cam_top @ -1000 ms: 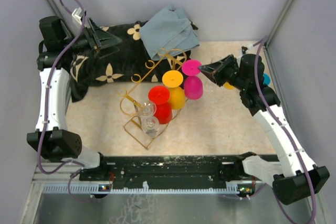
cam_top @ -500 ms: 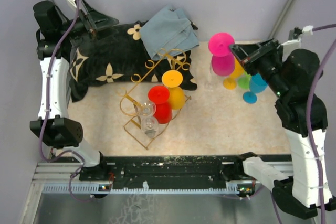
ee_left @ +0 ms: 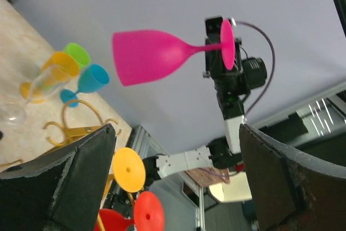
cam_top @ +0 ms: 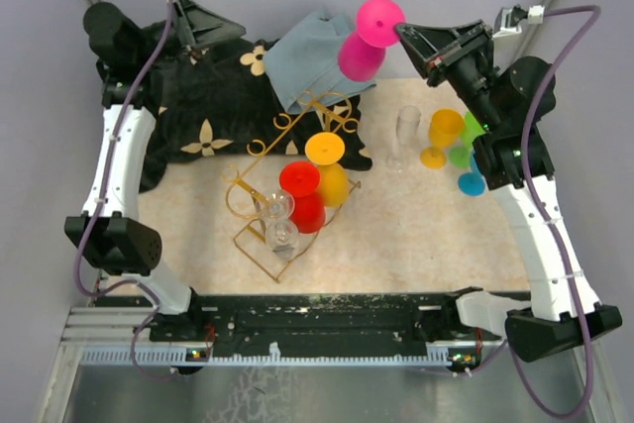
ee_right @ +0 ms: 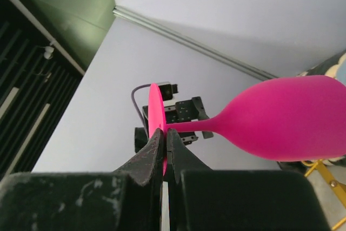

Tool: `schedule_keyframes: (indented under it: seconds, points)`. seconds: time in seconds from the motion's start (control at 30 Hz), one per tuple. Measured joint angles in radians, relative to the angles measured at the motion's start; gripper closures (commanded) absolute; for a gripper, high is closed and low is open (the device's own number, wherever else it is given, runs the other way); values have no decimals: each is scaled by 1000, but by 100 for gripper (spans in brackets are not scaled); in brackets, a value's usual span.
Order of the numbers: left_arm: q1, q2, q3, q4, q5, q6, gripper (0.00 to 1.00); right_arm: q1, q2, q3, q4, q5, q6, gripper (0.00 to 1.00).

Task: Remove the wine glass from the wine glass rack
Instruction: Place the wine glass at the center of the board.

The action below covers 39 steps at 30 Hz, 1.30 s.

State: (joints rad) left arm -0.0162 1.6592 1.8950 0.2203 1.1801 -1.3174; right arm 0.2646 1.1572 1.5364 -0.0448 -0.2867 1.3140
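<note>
My right gripper (cam_top: pixel 403 34) is raised high over the back of the table and is shut on the foot of a pink wine glass (cam_top: pixel 361 50), which hangs upside down in the air, clear of the rack. In the right wrist view the fingertips (ee_right: pixel 164 136) pinch the pink foot disc (ee_right: pixel 155 113). The gold wire wine glass rack (cam_top: pixel 265 144) stands mid-table and holds a yellow glass (cam_top: pixel 328 154), a red glass (cam_top: pixel 301 183) and two clear glasses (cam_top: pixel 278 207). My left gripper (cam_top: pixel 213 27) hangs open and empty at the back left, and its view looks at the pink glass (ee_left: pixel 157 58).
A black flowered cloth (cam_top: pixel 198 111) and a grey-blue cloth (cam_top: pixel 317 56) lie behind the rack. Under the right arm stand a clear flute (cam_top: pixel 406 131) and yellow (cam_top: pixel 443 133), green (cam_top: pixel 464 153) and blue (cam_top: pixel 477 177) glasses. The grey walls are close around.
The right arm has lifted the pink glass away from the rack, up and toward the back wall. The left arm has risen a little at the back left.
</note>
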Motion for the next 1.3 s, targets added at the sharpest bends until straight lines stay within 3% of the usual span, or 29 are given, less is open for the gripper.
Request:
schedule_keyframes:
  seconds: [0.3,1.0,1.13,1.3]
  points:
    - [-201,71,40,131,18,-46,0,13,10,3,210,-57,80,100]
    - [-292,131,83,233,14,-56,1,108,-34,-152,496,-74,183,100]
    - [-302,127,83,253,9,-69,16,127,-34,-180,531,-71,190,100]
    - [-303,113,83,282,0,-87,48,142,-40,-238,563,-61,198,100]
